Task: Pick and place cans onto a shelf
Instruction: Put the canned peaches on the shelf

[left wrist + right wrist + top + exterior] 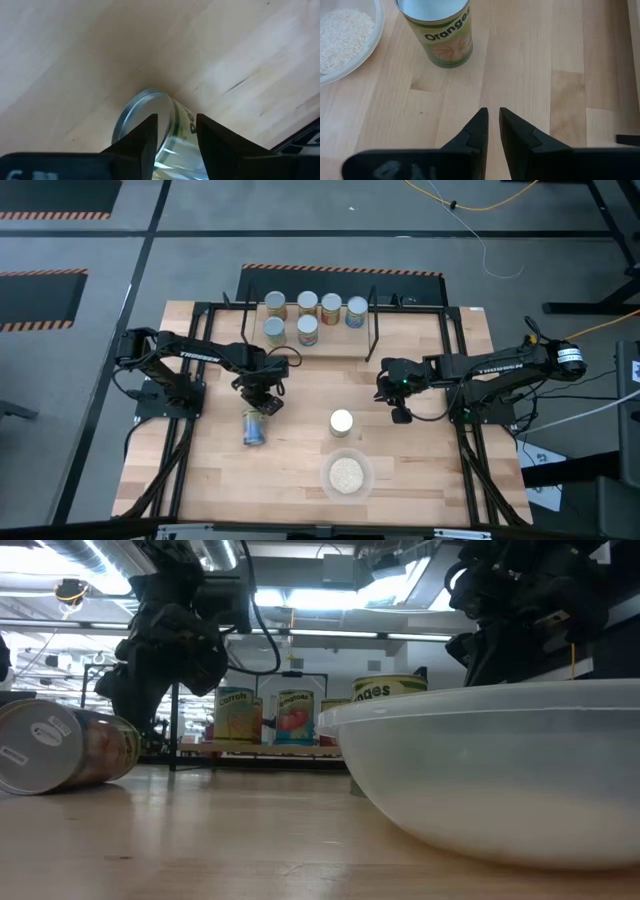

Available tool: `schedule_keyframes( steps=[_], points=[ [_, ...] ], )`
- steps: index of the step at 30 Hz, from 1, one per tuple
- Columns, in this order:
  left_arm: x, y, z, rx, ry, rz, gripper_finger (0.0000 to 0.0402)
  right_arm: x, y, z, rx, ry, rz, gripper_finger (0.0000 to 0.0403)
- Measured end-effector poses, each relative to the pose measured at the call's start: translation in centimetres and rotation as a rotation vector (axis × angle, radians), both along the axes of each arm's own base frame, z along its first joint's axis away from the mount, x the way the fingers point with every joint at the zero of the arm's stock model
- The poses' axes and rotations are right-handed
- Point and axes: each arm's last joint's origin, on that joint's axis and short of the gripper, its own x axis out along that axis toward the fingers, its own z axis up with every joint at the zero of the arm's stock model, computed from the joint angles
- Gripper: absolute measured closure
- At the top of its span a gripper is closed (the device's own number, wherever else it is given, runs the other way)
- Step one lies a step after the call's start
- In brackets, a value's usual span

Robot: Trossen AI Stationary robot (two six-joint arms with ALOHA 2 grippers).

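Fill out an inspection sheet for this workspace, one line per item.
Surface: light-wood table, no spills seen.
Job's things: six cans upright on the shelf; one fallen can on its side; Oranges can upright on the table.
Clutter: bowl of pale grains near the front edge.
Pincers: left pincer over the fallen can, fingers slightly apart above it; right pincer nearly closed, empty, beside the Oranges can.
Cables: yellow and white cables on the floor behind.
Surroundings: striped floor tape.

Shiny metal cans, pale wood table
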Motion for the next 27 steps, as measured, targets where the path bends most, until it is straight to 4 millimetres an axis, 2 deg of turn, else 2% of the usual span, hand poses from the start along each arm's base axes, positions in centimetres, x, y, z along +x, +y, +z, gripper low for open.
schedule_keyframes(
  steps=[8,17,27],
  points=[
    [0.0,-0.1,0.0,0.003,0.000,-0.007,0.0273,0.0,0.0,0.0,0.000,0.000,0.000,0.0350],
    [0.1,-1.3,0.0,0.004,-0.001,-0.054,0.0274,0.0,0.0,0.0,0.000,0.000,0.000,0.0350],
    [0.1,-2.3,0.0,0.012,-0.011,-0.118,0.0295,0.0,0.0,0.0,0.000,0.001,0.000,0.0350]
  ],
)
